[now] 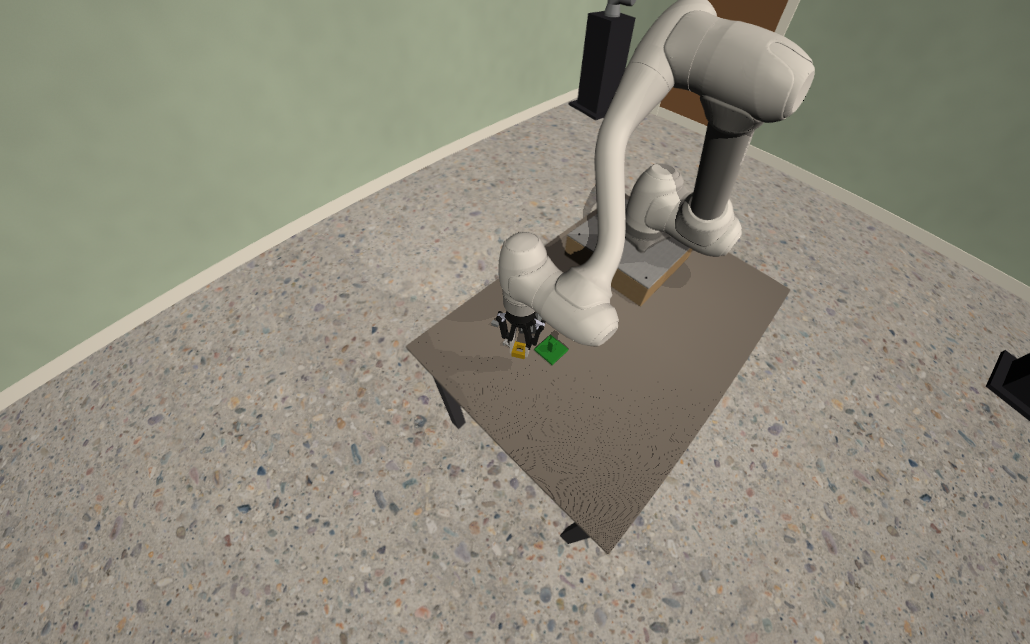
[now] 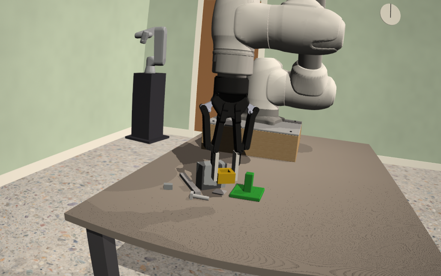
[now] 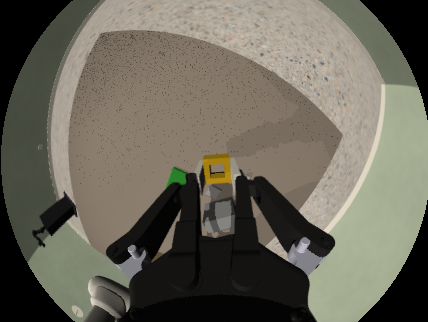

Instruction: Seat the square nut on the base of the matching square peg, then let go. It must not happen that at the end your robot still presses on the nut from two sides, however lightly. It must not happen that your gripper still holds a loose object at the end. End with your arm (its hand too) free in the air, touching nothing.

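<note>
Table sits below the fingers w/ a gap. Gripper points straight down, narrowed to a partial gap & clamped on the yellow square nut. Nut sits betw. the fingertips, one pad on each side wall, hollow facing up, lifted off the table. Green square peg on its flat base stands just beside the fingers, apart from nut. Grey block & small grey bits lie just behind the fingers.

Robot lab: pedestal-mounted arm, work table.
</note>
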Available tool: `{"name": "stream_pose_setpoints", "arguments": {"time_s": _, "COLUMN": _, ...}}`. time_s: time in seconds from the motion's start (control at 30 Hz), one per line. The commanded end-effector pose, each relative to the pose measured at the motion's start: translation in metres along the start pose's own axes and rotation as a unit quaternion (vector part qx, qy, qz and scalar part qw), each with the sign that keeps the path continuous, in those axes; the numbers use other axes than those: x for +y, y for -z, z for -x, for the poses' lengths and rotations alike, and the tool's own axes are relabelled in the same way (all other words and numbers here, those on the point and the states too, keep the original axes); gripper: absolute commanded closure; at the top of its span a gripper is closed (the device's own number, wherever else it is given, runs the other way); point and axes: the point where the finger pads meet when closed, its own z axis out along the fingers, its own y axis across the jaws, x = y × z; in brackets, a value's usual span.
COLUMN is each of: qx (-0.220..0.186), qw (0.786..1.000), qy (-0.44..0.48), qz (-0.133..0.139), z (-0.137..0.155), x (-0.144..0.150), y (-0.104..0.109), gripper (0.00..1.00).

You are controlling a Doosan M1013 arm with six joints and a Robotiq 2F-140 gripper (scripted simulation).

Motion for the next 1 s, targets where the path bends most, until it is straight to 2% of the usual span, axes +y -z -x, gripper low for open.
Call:
{"name": "stream_pose_setpoints", "arguments": {"time_s": 0.0, "qx": 0.0, "qw": 1.0, "qy": -0.023, "qz": 0.0, "z": 0.006, "x": -0.008, "y": 0.0, "gripper": 1.0}}
{"name": "stream_pose_setpoints", "arguments": {"time_s": 0.2, "qx": 0.0, "qw": 0.988, "qy": -0.154, "qz": 0.0, "z": 0.041, "x": -0.052, "y": 0.001, "gripper": 1.0}}
{"name": "stream_pose_setpoints", "arguments": {"time_s": 0.27, "qx": 0.0, "qw": 0.988, "qy": -0.154, "qz": 0.0, "z": 0.041, "x": -0.052, "y": 0.001, "gripper": 1.0}}
{"name": "stream_pose_setpoints", "arguments": {"time_s": 0.43, "qx": 0.0, "qw": 0.969, "qy": -0.246, "qz": 0.0, "z": 0.069, "x": -0.083, "y": 0.0, "gripper": 1.0}}
{"name": "stream_pose_setpoints", "arguments": {"time_s": 0.97, "qx": 0.0, "qw": 0.965, "qy": -0.261, "qz": 0.0, "z": 0.074, "x": -0.088, "y": 0.0, "gripper": 1.0}}
